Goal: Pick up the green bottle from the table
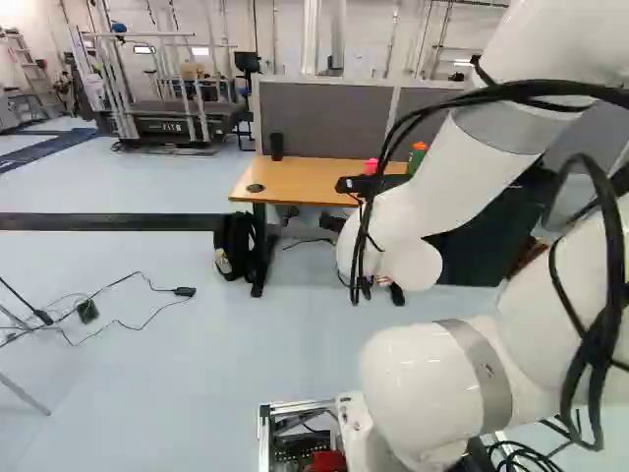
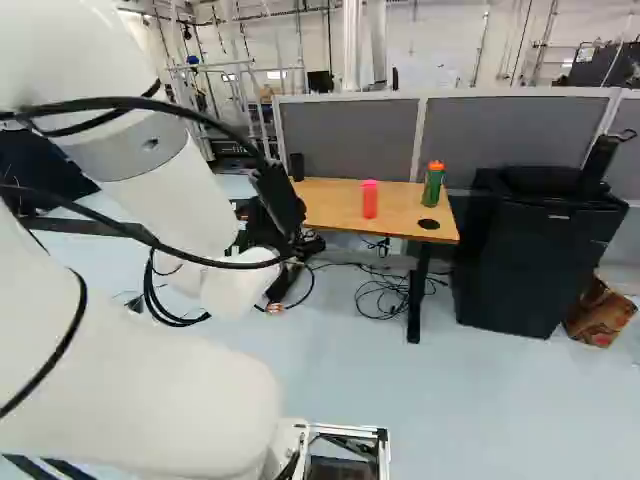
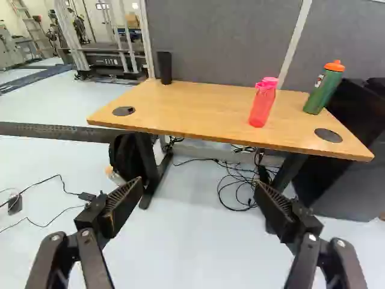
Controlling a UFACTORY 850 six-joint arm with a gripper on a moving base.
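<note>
One green bottle with an orange lid [image 2: 433, 188], your target, stands upright on the light-wood table [image 3: 192, 108], toward the far edge at its right-hand end in the right base view. You also see, on the same table, a translucent pink bottle [image 3: 263, 103] nearer its middle, a black cylinder [image 3: 164, 67] at the far corner of its opposite end, and two dark round cable grommets [image 3: 123, 111] set in its top. Your black two-finger gripper [image 2: 284, 282] is on the near side of the table, apart from it; the wrist view shows you the fingers spread wide, nothing between them. Around the table, note a grey fabric partition [image 2: 350, 135] behind it, a boxy black cabinet [image 2: 540, 255] beside its right-hand end, a black backpack [image 1: 234, 244] by the leg at its other end, and loose black cables [image 2: 382, 295] on the floor beneath it.
</note>
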